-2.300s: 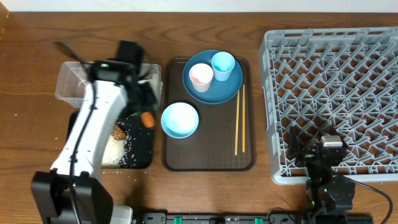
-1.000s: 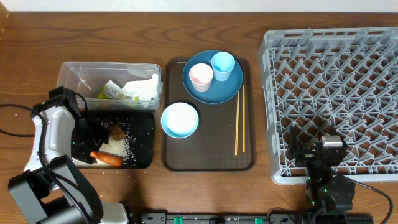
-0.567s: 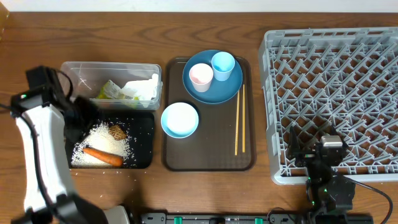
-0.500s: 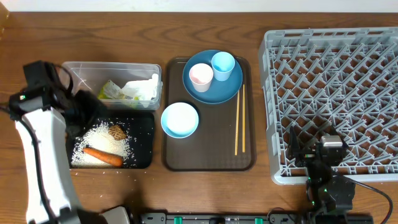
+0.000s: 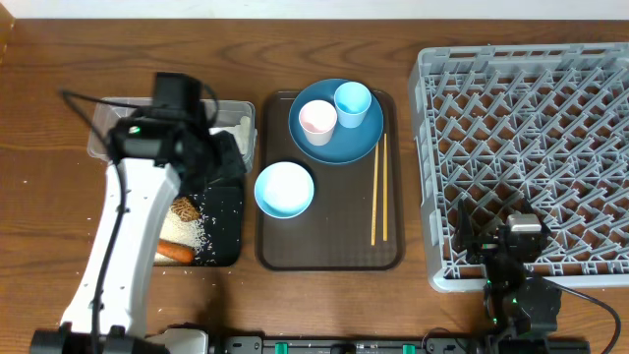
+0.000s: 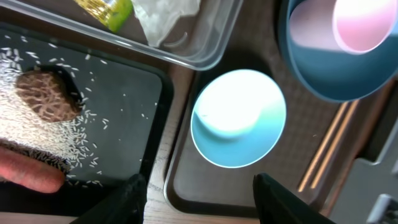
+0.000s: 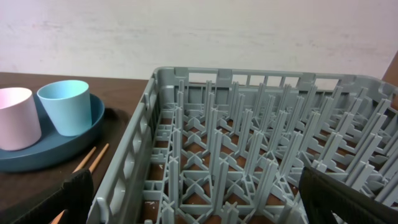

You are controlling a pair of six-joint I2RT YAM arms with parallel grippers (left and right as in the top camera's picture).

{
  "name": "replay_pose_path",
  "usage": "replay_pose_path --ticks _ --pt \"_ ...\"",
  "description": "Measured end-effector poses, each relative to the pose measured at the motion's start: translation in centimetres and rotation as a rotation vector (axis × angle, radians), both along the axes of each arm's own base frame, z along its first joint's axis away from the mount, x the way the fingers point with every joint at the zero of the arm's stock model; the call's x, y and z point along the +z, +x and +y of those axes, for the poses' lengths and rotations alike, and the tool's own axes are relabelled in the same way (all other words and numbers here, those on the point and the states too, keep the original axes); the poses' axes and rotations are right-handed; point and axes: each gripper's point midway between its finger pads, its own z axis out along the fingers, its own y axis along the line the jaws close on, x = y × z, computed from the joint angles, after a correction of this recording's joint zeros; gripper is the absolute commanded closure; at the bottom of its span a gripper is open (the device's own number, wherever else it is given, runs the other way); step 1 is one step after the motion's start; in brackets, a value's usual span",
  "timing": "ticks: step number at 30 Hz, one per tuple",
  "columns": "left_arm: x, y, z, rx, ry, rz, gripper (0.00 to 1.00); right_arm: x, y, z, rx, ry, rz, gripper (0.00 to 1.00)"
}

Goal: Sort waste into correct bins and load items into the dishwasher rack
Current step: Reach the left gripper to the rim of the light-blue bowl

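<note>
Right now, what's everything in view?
dishwasher rack: 1, grey, right
serving tray: 1, brown, centre
plate: 1, dark-blue, serving tray
pink cup: 1, white-pink, on plate
blue cup: 1, light-blue, on plate
bowl: 1, light-blue, serving tray
chopsticks: 2, wooden, serving tray
tub: 1, clear, back left
wrappers: 2 visible, yellow-green, white, tub
black tray: 1, front left
carrot piece: 1, orange, black tray
lump: 1, brown, black tray
rice crumbs: many, white, black tray
left fingers: 2, dark, open, near bowl
right fingers: 2, dark, open, over rack

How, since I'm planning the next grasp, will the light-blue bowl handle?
The light-blue bowl has a crisp round rim, so probably rigid. Its glossy sheen suggests it may slip when gripped. Low and wide, it seems unlikely to tip.
</note>
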Motion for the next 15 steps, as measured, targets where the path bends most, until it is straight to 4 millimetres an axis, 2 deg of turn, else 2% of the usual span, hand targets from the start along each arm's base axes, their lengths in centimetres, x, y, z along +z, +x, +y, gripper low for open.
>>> replay_pose_path --ticks 3,4,5,6,7,14,15 --pt "-1.2 0.1 -0.3 -0.02 0.024 0.036 0.43 0.0 0.0 0.0 0.0 0.0 0.0 0.01" --pt "-1.5 0.1 -0.4 -0.023 0.026 0.046 0.39 0.0 0.0 0.0 0.0 0.0 0.0 0.01" --pt "-1.8 0.2 -0.4 -0.027 0.031 0.056 0.25 0.0 0.0 0.0 0.0 0.0 0.0 0.01" --pt "-2.1 0.2 -0.5 -0.038 0.037 0.066 0.05 0.0 0.0 0.0 0.0 0.0 0.0 0.01" --pt "-2.4 0.2 -0.6 -0.039 0.039 0.075 0.02 0.0 0.0 0.0 0.0 0.0 0.0 0.01" --pt "-2.7 1.2 -0.7 -0.042 0.046 0.05 0.0 0.0 0.0 0.0 0.0 0.0 0.0 0.01" --pt "-2.7 1.2 -0.7 -0.043 0.046 0.048 0.09 0.0 0.0 0.0 0.0 0.0 0.0 0.01"
